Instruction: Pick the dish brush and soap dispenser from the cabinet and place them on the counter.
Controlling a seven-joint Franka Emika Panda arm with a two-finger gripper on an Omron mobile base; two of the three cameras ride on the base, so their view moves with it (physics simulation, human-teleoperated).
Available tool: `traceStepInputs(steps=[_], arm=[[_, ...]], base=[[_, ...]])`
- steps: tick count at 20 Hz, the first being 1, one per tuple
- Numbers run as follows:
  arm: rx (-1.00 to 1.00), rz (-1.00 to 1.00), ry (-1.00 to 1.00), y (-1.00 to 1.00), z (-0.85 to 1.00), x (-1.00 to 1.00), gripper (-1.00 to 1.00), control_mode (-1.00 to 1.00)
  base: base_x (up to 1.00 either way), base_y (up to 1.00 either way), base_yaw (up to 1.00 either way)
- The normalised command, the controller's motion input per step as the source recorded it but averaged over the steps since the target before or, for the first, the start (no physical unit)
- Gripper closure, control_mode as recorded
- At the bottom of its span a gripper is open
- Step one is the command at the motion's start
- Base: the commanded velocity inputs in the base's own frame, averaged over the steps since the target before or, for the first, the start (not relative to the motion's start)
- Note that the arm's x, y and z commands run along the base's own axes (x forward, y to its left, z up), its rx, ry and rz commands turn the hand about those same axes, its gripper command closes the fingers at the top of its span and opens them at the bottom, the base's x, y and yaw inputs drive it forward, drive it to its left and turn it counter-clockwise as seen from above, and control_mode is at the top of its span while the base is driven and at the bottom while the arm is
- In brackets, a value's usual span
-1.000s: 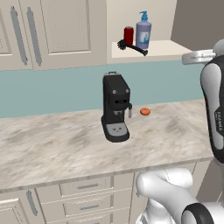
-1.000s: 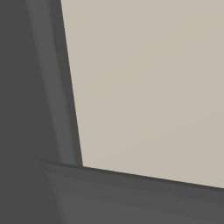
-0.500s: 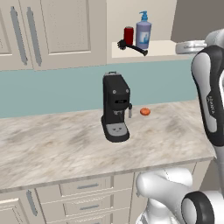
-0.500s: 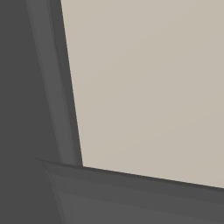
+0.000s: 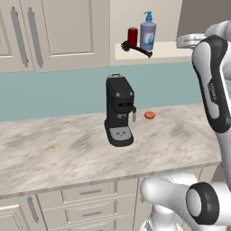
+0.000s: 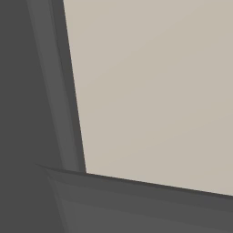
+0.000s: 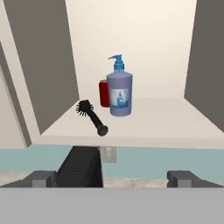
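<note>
Since a second ago the white arm has lifted and swung inward in the left base view, its forearm now standing taller at the right edge, while everything on the shelf and the worktop has stayed put.

One dish brush [image 7: 91, 117] lies flat on the shelf of the open cabinet [image 7: 175, 118], bristled head toward the back left, handle end pointing at the shelf's front edge. One soap dispenser [image 7: 119, 89] stands upright just to the brush's right, and one red can [image 7: 103, 92] stands behind the dispenser, partly hidden by it. Both task things sit in the cabinet, not on the counter [image 5: 58, 149].

The gripper [image 7: 111, 177] is spread wide with nothing between its tips; it hangs level with the shelf's front edge, well apart from the brush and the bottle.

On the counter stand one black coffee machine [image 5: 119, 110] and, near its right side, one small orange thing [image 5: 149, 115].

The hand view looks straight into the cabinet, shows the can tucked behind the bottle and a wall socket [image 7: 108, 154] under the shelf. The left base view adds the counter, its cream drawers [image 5: 90, 205] and two closed doors with grey bar handles [image 5: 35, 37] to the left. The right base view shows a plain beige panel [image 6: 154, 91] beside dark grey framing.
</note>
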Motion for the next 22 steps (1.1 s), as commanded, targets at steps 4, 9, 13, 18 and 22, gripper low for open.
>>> traceStepInputs(steps=[4,9,13,18,22], arm=[[0.0,0.01,-0.02,0.13,0.0,0.25,-1.0,-1.0],[0.0,0.0,-0.03,0.07,0.0,0.27,-1.0,-1.0],[0.0,0.0,-0.01,0.0,0.0,0.34,-1.0,-1.0],[0.0,0.0,0.0,0.02,0.0,0.37,-1.0,-1.0],[0.0,0.0,0.0,0.0,0.08,0.31,-1.0,-1.0]], base=[[0.0,0.0,0.0],[0.0,0.0,0.0],[0.0,0.0,0.0],[0.0,0.0,0.0],[0.0,0.0,0.0]])
